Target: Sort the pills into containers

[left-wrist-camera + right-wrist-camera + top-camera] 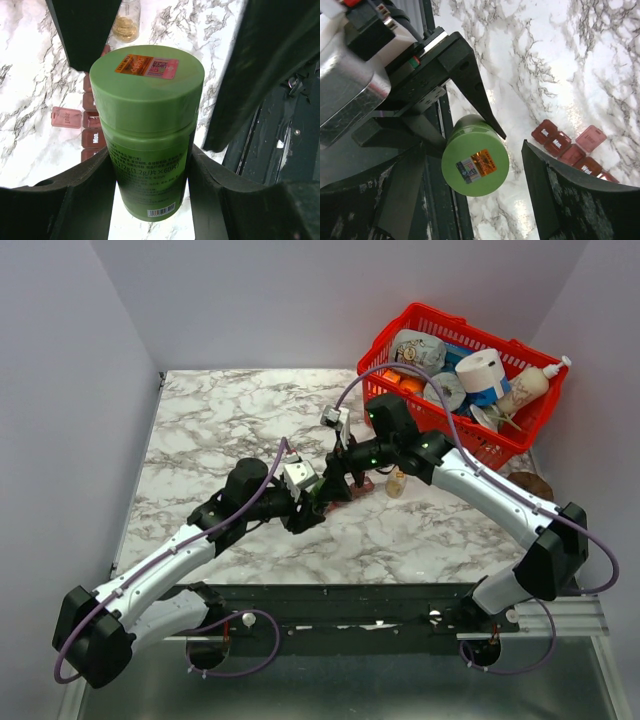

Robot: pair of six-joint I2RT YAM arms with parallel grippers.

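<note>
The left jaws grasped a green bottle by its body. The right jaws stood released around its lid. The containers lay on the bench, near the bottle.

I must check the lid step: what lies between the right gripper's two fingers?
The green bottle, its cap end, seen in the right wrist view; the right gripper is open around it, and the left gripper holds it.

One green bottle, one organiser strip, one basket
</note>
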